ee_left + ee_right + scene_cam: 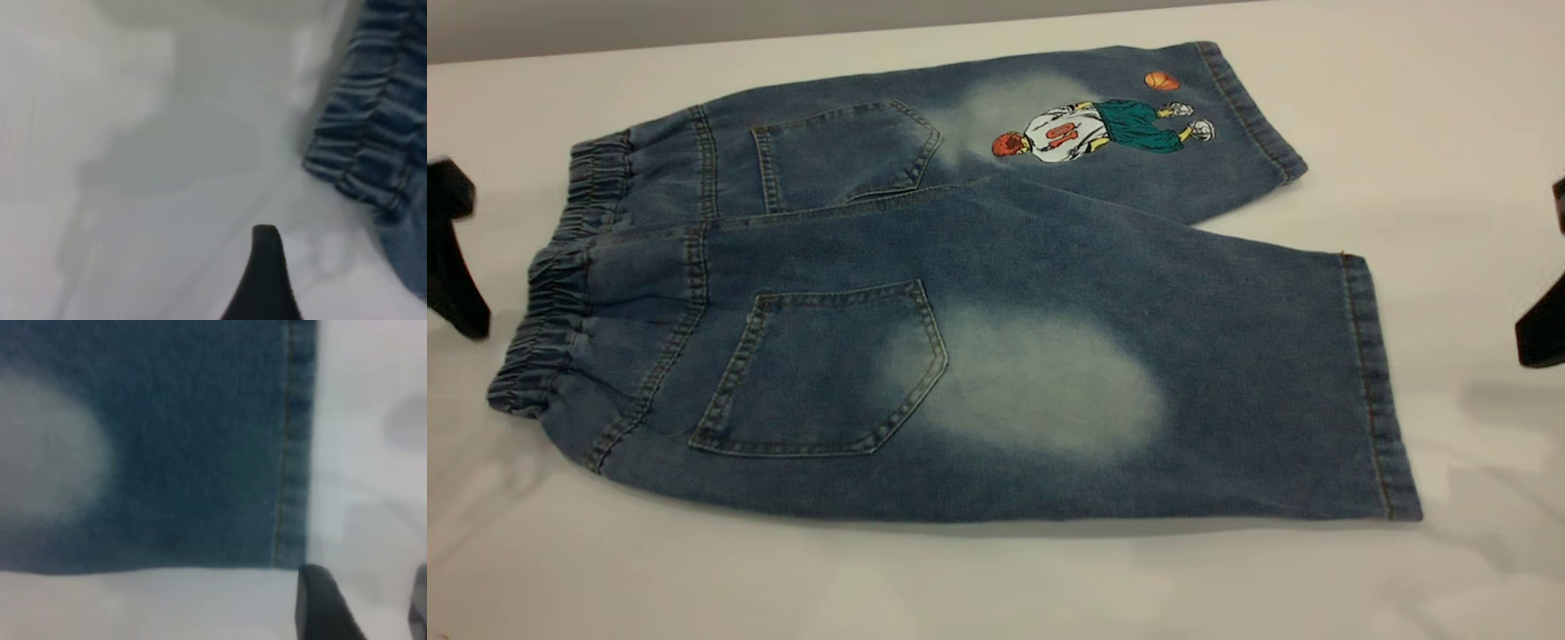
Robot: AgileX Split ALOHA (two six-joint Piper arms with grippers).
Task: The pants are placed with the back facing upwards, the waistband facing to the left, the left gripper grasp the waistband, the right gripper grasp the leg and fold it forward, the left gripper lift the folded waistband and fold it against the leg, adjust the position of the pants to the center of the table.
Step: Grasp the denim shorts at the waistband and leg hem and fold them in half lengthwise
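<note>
Judging progress, I find no fold made: the pants (960, 293) lie flat on the surface (996, 587), waistband (560, 276) beside my left hand (449, 258), leg (1103, 391) hem near my right hand (363, 603), which is spread. Left hand's spread: cannot tell. Neither hand grasps the pants.

The pants (960, 293) are mid-blue denim with tan-gold stitching along the seams, hems and both back pockets. The leg (1049, 391) toward the tabletop's near edge carries a pale, whitish oval faded patch. The leg toward the far edge has a similar faded patch, and beside it a cartoon print (1103, 129): a red-haired player in a white shirt with red numerals, dark green shorts and white shoes, with an orange basketball (1161, 81) by the hem. The waistband (560, 276) is darker blue, ribbed with shadowed gathers. The table (1449, 133) is plain whitish-grey. Both grippers at the side edges are black.
</note>
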